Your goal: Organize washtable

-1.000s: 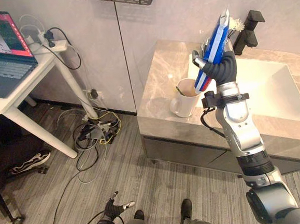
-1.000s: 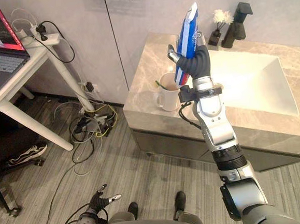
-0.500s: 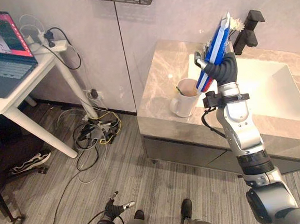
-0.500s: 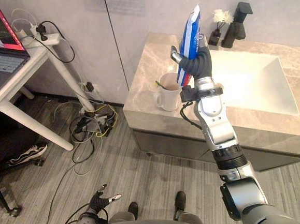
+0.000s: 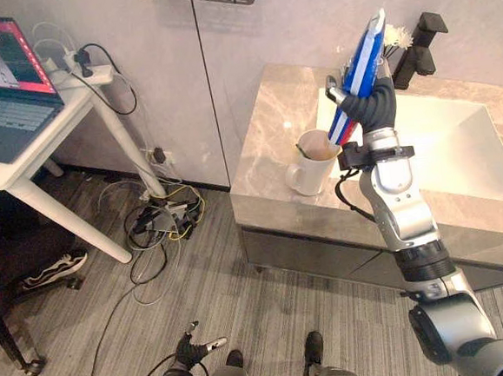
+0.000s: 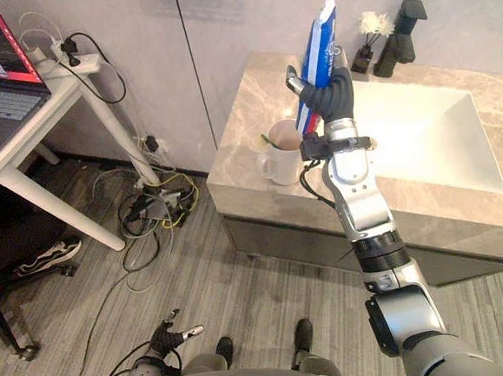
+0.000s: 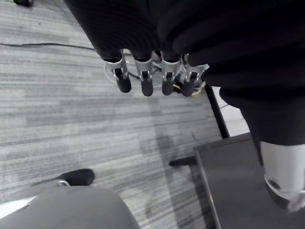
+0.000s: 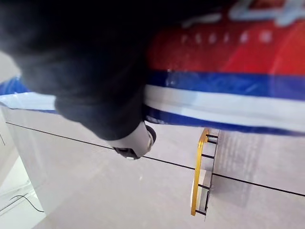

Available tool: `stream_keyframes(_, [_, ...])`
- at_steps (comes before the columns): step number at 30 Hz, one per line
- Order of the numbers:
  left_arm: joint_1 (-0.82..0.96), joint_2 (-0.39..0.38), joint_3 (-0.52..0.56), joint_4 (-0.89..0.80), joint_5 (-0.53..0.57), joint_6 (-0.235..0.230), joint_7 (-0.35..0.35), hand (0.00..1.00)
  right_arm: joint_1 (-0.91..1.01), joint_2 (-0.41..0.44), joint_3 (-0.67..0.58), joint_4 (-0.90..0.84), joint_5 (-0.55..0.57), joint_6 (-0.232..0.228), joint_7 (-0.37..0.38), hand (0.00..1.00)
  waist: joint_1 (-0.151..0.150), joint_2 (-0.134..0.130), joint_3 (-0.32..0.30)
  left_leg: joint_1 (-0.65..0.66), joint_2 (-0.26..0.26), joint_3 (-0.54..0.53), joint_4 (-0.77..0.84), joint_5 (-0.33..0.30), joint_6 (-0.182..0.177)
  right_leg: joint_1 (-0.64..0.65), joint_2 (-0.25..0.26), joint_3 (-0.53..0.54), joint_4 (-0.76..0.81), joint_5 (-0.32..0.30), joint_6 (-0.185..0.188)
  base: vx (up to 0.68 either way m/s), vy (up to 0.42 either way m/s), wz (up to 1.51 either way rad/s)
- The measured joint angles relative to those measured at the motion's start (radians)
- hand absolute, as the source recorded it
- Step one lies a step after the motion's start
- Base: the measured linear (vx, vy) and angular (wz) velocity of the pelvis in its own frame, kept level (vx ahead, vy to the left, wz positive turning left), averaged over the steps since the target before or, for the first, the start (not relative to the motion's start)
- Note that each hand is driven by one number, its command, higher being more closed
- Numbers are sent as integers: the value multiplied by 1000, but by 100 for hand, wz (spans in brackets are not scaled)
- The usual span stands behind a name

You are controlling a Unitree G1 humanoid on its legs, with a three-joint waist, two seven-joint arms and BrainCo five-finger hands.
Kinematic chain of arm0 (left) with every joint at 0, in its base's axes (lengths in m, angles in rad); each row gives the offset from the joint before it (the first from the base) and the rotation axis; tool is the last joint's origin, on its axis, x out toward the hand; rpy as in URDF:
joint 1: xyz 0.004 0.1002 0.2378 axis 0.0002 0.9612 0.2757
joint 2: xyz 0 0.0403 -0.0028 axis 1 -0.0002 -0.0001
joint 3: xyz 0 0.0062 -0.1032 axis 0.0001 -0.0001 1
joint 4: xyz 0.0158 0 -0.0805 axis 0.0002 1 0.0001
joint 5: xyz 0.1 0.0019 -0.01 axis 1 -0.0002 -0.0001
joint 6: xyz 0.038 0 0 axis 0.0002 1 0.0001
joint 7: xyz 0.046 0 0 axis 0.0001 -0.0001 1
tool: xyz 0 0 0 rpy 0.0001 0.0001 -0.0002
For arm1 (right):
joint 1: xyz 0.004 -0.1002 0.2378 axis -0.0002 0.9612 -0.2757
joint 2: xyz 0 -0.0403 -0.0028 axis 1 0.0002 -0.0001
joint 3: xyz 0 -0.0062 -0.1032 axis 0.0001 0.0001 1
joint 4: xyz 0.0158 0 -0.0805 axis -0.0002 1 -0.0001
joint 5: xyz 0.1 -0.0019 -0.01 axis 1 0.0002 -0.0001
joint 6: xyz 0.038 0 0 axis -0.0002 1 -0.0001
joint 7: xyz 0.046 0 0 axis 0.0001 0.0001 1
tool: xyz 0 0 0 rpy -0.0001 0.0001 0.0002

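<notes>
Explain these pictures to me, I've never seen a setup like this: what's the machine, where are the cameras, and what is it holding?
It is a humanoid robot. Two pictures come from cameras in its head, looking down; the other two come from cameras on its wrists. Its right hand is curled round a blue, white and red soft plastic pack, held up above a marble washtable. On that stands a white mug, beside a sink with a black tap. The left hand hangs open near the floor.
</notes>
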Motion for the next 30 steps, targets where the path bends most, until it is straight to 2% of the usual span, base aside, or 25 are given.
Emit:
stream_keyframes(23, [0, 8, 4, -2, -2, 0, 6, 0, -49, 16, 0, 54, 0, 5, -3, 100, 3, -15, 17, 0, 2, -9, -2, 0, 0, 4, 0, -10, 0, -1, -1, -1, 0, 0])
stream_keyframes(30, [0, 8, 5, -2, -2, 0, 6, 0, -49, 16, 0, 75, -1, 21, 1, 100, 3, -15, 20, 0, 2, -9, -2, 0, 0, 5, 0, -10, 0, -2, -1, 0, 0, 0])
